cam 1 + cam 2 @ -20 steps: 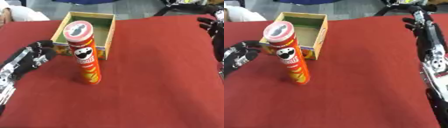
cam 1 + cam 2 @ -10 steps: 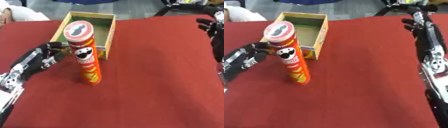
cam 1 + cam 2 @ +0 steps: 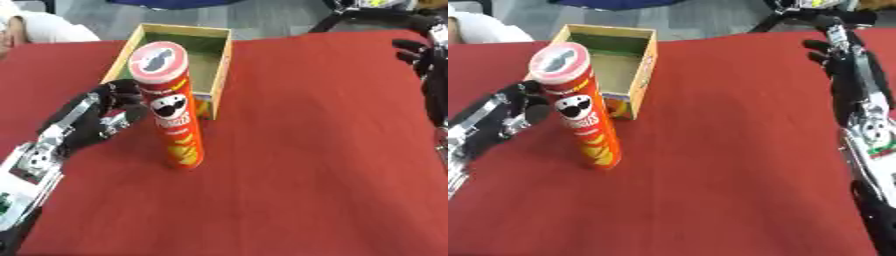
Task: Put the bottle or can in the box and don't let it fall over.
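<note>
The tall red can [image 3: 173, 107] was noted standing upright on the red-covered bench [image 3: 315, 165], just in front of the open box [image 3: 180, 60] and still outside it. The box, with its green floor, was seen empty as far as its inside showed, its near wall close behind the can.

The left hand [image 3: 103, 117] was recorded beside the can's left flank at about mid-height, fingers curved toward it and the nearest ones at or almost at its surface. Contact could not be confirmed; no closed grasp round the can was seen, so the hand was logged as open.

The right hand [image 3: 833, 47] was observed far off near the bench's far right edge, with nothing in it; its fingers were extended and open.

Progress was judged early: nothing placed yet. Grasping, lifting over the box wall and setting the can down upright were all left. A tall, narrow can was judged prone to tipping.
</note>
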Motion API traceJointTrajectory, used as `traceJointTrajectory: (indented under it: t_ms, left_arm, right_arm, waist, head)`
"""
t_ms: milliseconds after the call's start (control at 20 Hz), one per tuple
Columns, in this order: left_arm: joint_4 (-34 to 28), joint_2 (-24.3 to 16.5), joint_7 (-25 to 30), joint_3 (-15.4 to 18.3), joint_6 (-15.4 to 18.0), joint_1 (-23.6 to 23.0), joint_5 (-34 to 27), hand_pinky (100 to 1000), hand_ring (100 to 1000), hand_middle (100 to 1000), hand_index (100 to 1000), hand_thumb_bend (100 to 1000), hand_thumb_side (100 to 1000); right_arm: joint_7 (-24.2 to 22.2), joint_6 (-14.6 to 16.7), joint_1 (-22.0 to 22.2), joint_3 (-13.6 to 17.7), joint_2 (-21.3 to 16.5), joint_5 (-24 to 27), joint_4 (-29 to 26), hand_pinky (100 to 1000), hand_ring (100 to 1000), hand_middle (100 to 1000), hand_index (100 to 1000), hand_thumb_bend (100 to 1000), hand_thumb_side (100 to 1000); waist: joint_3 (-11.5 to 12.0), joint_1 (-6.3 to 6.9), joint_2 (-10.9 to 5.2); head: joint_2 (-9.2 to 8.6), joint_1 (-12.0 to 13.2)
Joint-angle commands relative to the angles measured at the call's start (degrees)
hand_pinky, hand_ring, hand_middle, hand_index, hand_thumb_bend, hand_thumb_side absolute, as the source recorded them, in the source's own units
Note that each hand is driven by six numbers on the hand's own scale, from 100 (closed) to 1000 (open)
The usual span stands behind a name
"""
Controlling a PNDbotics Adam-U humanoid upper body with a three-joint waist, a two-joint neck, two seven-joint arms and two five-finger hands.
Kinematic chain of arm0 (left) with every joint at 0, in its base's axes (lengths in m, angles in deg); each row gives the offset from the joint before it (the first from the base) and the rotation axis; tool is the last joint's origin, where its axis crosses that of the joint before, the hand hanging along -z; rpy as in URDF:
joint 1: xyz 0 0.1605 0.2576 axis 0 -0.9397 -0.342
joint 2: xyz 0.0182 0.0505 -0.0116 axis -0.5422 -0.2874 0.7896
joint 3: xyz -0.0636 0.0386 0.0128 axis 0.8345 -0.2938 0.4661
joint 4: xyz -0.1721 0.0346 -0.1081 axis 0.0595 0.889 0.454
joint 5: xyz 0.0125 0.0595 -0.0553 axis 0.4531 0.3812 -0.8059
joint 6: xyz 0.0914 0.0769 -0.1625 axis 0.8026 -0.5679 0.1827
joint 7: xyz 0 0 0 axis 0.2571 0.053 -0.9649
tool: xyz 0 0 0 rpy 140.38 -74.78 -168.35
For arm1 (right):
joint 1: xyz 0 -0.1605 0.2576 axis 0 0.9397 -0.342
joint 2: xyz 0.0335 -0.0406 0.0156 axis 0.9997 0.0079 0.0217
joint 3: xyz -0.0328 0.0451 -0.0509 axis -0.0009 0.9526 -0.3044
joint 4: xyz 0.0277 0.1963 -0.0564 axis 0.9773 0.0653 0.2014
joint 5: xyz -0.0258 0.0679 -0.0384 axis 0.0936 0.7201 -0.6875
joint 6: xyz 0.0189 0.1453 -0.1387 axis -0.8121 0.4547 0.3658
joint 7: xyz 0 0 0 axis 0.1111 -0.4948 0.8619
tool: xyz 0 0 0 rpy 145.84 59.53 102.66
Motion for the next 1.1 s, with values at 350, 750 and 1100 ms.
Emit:
traceJointTrajectory:
  t_ms: [350,750,1100]
  left_arm:
    - [-0.4,-0.2,0.9,-0.1,-0.4,1.3,3.2,1000,872,838,924,846,680]
    - [0.4,1.0,0.3,-0.3,-0.8,1.8,5.1,1000,872,838,925,877,700]
    - [1.3,2.1,-0.7,-0.7,-2.1,2.5,5.2,1000,870,832,922,875,715]
  right_arm:
    - [-0.3,0.2,-0.3,0.2,-0.4,0.3,-0.9,895,844,907,895,100,906]
    - [-0.5,0.1,-0.3,0.1,-0.3,0.3,-0.9,894,841,904,892,100,907]
    - [-0.6,0.1,-0.3,0.0,-0.2,0.3,-0.8,893,838,902,891,100,908]
  waist:
    - [0.0,0.00,-1.35]
    - [-0.1,-0.03,-1.31]
    - [-0.2,0.02,-1.23]
  head:
    - [-0.34,0.5]
    - [-0.48,0.7]
    - [-0.45,0.8]
